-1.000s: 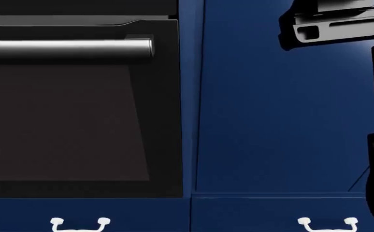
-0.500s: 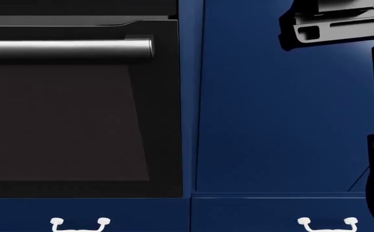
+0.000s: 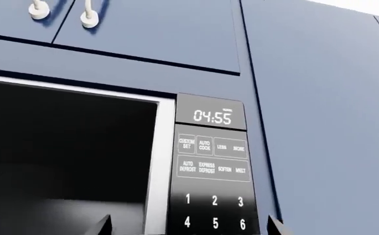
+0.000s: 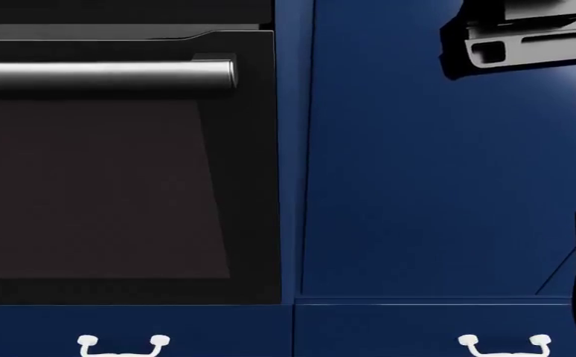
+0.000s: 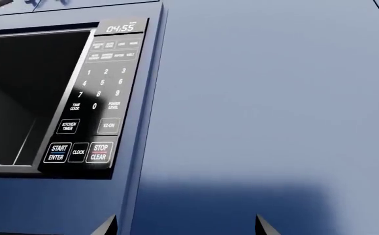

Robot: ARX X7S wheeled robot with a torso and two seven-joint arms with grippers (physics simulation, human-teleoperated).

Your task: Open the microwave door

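The microwave (image 5: 59, 98) cavity shows dark beside its keypad (image 3: 212, 186), so the door appears already open. Both grippers' jaws stand apart, empty. Next: withdraw clear.

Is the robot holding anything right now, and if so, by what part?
Nothing is held. In both wrist views the fingertips stand apart with only cabinet and microwave panel beyond them, and nothing between.
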